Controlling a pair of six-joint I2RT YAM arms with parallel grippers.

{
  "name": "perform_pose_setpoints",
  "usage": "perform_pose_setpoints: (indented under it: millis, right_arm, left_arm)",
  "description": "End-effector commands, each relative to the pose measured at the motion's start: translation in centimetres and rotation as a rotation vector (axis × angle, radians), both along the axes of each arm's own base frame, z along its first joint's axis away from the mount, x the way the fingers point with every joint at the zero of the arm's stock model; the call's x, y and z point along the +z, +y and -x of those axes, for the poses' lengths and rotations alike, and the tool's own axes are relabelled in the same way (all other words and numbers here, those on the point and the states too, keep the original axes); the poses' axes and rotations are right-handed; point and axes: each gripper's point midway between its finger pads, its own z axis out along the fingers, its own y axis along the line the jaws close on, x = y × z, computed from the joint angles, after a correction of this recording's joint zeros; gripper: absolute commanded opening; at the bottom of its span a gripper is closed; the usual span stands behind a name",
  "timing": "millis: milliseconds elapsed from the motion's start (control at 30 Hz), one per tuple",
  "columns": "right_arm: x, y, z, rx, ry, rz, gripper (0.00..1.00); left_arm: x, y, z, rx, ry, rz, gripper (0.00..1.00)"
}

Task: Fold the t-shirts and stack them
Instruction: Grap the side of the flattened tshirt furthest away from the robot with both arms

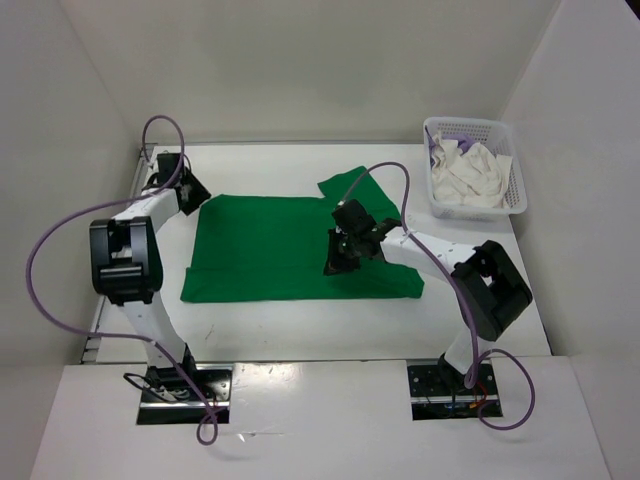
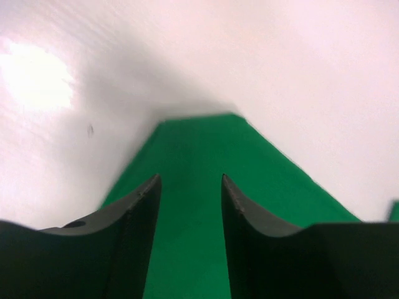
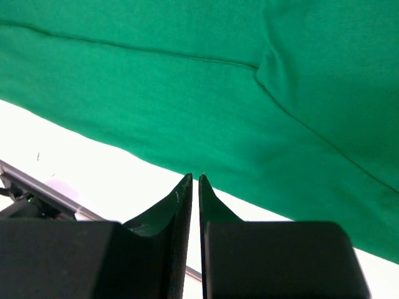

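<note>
Robotics laboratory test cell. A white worktop (image 1: 300,330) is enclosed on its left, far and right edges by plain white panels (image 1: 300,60), forming a bare booth. Two black-and-white robot arms, left arm (image 1: 135,270) and right arm (image 1: 470,275), are bolted to metal base plates (image 1: 185,392) at the near edge, with purple cables (image 1: 60,260) looping from bases to wrists. A green t-shirt (image 1: 270,250) lies spread on the worktop; a white lattice basket (image 1: 515,170) holding cloth stands at the far right corner.

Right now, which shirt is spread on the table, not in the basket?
The green t-shirt, flat on the table. The white cloth with a bit of purple sits bunched in the basket.
</note>
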Motion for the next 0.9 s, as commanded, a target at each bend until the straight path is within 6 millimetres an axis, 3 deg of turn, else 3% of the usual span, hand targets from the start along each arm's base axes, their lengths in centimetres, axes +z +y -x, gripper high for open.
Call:
perform_pose_setpoints:
  millis: [0,200,300,333,367,433,467,533,600,633,667,733,867]
  right_arm:
    - [3.1,1.1,-0.7,0.035,-0.065,-0.062,0.12]
    - [4.4,2.5,-0.9,0.047,-0.071,-0.136,0.12]
    - [4.2,2.6,-0.7,0.054,-0.064,-0.143,0.12]
    - [3.7,2.2,-0.8,0.043,-0.065,-0.126,0.12]
    - [4.2,2.2,-0.8,0.043,-0.075,-0.133,0.12]
    - [4.0,1.9,-0.8,0.034,-0.075,-0.119,0.12]
    - [4.0,1.9,-0.8,0.034,-0.075,-0.119,0.12]
    - [4.0,1.9,-0.8,0.034,-0.075,-0.119,0.12]
    - [4.1,2.1,-1.0,0.035,-0.083,-0.125,0.12]
    - [4.1,2.1,-1.0,0.035,-0.083,-0.125,0.13]
    - [4.3,1.9,-1.4,0.026,-0.091,-0.13,0.13]
    - [3.9,1.9,-1.4,0.025,-0.084,-0.125,0.13]
    - [3.8,2.1,-1.6,0.025,-0.083,-0.124,0.13]
  left_arm:
    - [-1.2,2.1,-2.9,-0.032,-0.015,-0.087,0.52]
    - [-4.8,1.7,-4.4,-0.098,0.025,-0.082,0.59]
    - [-4.6,1.2,-5.1,-0.131,0.011,-0.07,0.58]
    - [-4.5,1.1,-5.1,-0.138,0.009,-0.064,0.55]
    - [-4.5,1.1,-5.1,-0.138,0.009,-0.064,0.38]
    - [-4.5,0.7,-4.2,-0.139,0.02,-0.045,0.22]
    - [-3.0,0.6,-4.0,-0.127,-0.012,-0.039,0.16]
    - [-2.5,0.4,-2.9,-0.119,-0.031,-0.035,0.08]
    - [0.7,0.3,-2.6,-0.11,-0.098,-0.04,0.02]
    - [0.7,-0.1,-1.7,-0.114,-0.103,-0.024,0.0]
    - [3.2,-0.4,-1.7,-0.118,-0.174,-0.022,0.0]
    - [4.9,-0.8,-0.8,-0.112,-0.203,-0.003,0.0]
    - [3.9,-0.6,0.9,-0.106,-0.175,-0.019,0.01]
